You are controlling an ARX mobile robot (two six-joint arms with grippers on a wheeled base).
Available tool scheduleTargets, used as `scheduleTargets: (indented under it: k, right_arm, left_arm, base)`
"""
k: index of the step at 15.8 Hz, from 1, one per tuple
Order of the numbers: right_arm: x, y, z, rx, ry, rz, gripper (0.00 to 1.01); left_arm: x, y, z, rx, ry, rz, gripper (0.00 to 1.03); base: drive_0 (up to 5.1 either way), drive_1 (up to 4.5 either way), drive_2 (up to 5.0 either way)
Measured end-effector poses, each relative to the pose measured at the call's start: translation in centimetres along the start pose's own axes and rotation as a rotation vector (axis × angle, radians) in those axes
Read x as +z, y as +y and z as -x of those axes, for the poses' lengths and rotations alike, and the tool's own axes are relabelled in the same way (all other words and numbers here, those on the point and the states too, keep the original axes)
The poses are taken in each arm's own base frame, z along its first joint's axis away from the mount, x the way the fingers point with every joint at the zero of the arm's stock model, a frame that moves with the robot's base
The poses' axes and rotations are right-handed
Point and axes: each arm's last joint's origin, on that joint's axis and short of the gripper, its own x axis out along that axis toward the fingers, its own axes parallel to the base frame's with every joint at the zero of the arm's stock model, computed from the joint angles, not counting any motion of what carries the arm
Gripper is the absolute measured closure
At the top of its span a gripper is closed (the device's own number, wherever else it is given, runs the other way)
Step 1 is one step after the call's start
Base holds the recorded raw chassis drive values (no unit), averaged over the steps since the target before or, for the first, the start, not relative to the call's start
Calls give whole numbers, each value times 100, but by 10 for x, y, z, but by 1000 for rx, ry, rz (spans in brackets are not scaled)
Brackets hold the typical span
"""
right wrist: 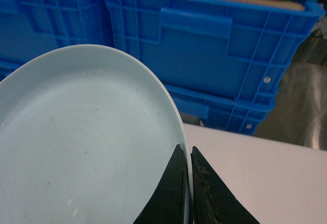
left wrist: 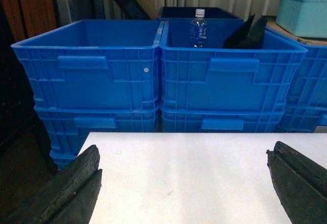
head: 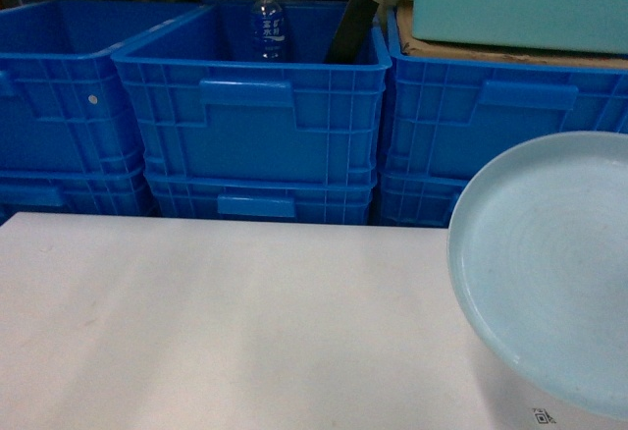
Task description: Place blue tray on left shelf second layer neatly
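The pale blue tray [head: 549, 263] hangs tilted above the right side of the white table [head: 216, 322]. In the right wrist view the blue tray [right wrist: 87, 142] fills the left, and my right gripper [right wrist: 188, 150] is shut on its rim, one dark finger on each side. My left gripper [left wrist: 183, 160] stands open over the table, nothing between its black fingers [left wrist: 76, 183]. Neither gripper shows in the head view. The left shelf second layer is out of view.
Stacked deep blue crates [head: 260, 106] stand in a row right behind the table's far edge. The middle crate holds a water bottle [head: 267, 23] and a black object [head: 351, 29]. A turquoise box [head: 520, 3] sits on cardboard on the right crates.
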Motion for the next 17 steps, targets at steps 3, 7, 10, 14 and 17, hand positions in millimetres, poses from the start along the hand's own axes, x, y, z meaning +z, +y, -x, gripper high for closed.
scheduleTargets:
  k: [3, 7, 10, 14, 17]
  right_arm:
    - [23, 7, 18, -17, -109, -5, 99]
    - [37, 19, 55, -12, -187, -22, 99]
    - [44, 26, 74, 18, -220, -27, 99]
    - [42, 23, 98, 0, -228, -43, 99]
    - [28, 29, 113, 21, -208, -50, 99]
  left_arm:
    - [0, 0, 0, 0, 0, 0, 5]
    - [0, 0, 0, 0, 0, 0, 5]
    - [0, 0, 0, 0, 0, 0, 5]
    - [0, 0, 0, 0, 0, 0, 5]
    - [0, 0, 0, 0, 0, 0, 5]
  base:
    - [0, 0, 0]
    - [0, 0, 0]
    - [0, 0, 0]
    - [0, 0, 0]
    - [0, 0, 0]
